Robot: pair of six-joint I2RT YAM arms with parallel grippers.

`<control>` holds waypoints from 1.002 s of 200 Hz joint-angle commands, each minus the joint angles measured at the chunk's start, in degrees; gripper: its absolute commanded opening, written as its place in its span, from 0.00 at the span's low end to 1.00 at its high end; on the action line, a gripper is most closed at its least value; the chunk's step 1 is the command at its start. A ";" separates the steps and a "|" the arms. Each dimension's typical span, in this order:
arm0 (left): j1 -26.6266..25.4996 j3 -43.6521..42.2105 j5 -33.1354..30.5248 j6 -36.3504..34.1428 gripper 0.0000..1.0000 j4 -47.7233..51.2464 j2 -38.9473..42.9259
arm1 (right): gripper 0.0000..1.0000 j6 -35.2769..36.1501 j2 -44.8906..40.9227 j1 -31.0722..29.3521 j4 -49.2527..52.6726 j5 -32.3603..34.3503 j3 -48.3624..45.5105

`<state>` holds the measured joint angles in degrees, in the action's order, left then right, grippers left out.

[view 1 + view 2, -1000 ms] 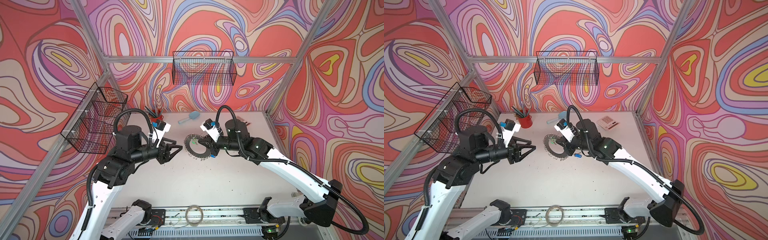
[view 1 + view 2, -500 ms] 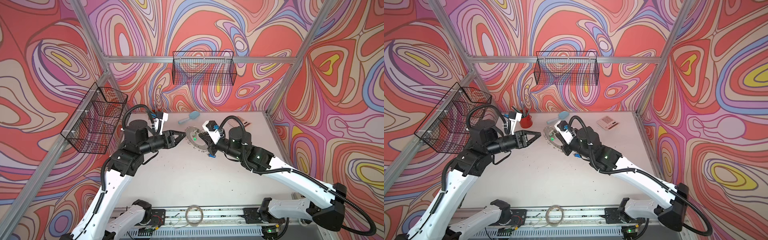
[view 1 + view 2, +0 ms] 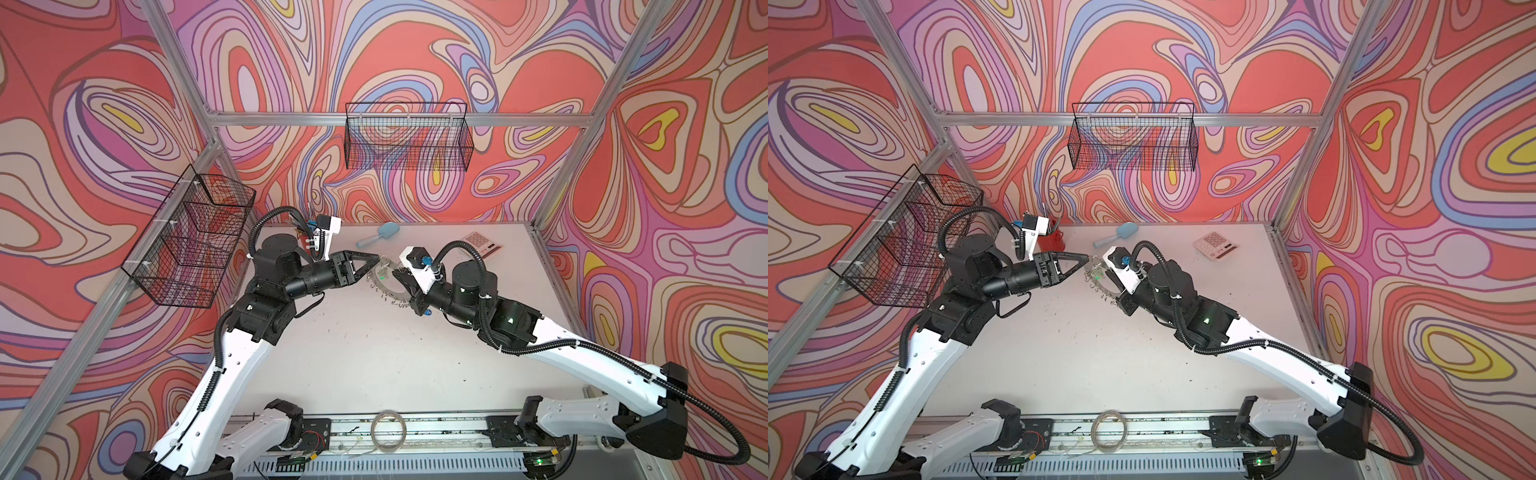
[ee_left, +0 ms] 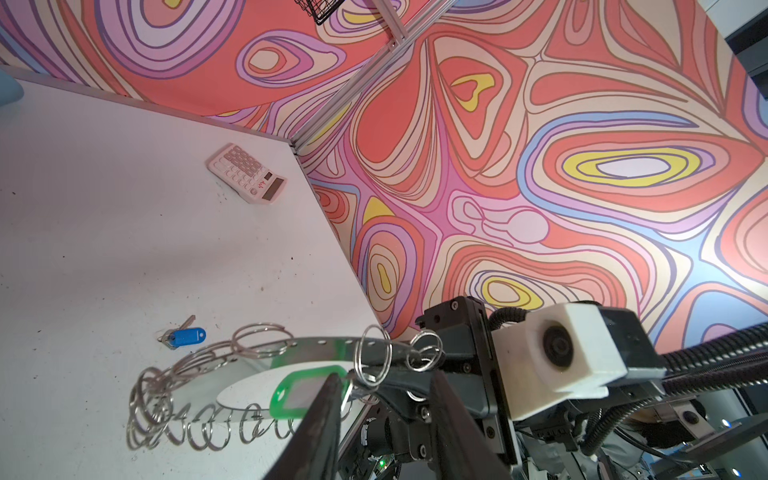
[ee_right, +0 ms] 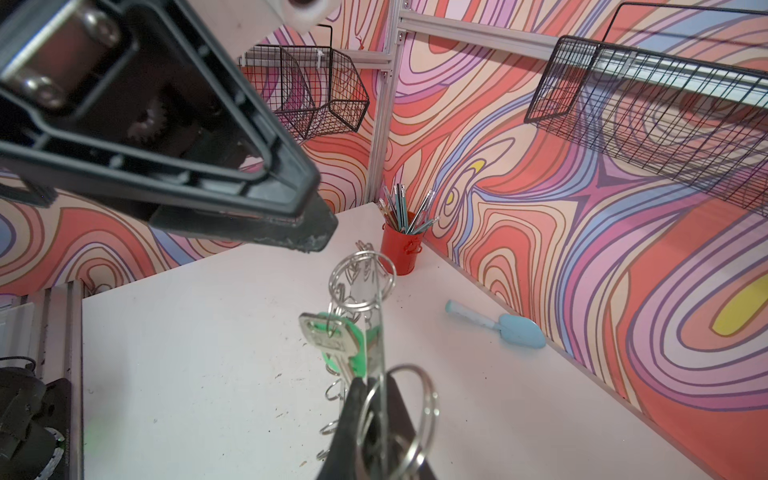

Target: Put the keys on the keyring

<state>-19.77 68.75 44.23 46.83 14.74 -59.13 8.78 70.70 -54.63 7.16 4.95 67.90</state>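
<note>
While the right gripper clamps the keyring, the left gripper, jaws apart, hovers beside the green-tagged key hanging on it.

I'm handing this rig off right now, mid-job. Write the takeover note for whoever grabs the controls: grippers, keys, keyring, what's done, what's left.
Right gripper: shut on the keyring, holding it raised off the table.
Left gripper: open, tips beside the green-tagged key, seemingly gripping nothing.
Done: green-tagged key appears to hang from one of the keyring's small rings.
Left: blue-tagged key lies loose on the table; pick it up and thread it on.
</note>
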 commanded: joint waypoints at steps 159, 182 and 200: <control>0.32 -3.06 4.60 4.16 0.37 -6.34 -0.59 | 0.00 -0.23 1.45 -0.85 -3.91 0.15 -1.22; 0.31 -3.98 3.91 4.07 0.37 -5.69 0.19 | 0.00 -0.41 1.31 -0.85 -4.07 0.06 -1.27; 0.33 -3.92 1.70 2.33 0.37 -3.32 1.27 | 0.00 -0.43 1.11 -0.88 -4.04 0.14 -1.37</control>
<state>-19.44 65.21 47.00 50.17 10.26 -59.90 8.27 72.01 -55.00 6.15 5.13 66.76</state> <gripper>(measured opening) 0.369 0.073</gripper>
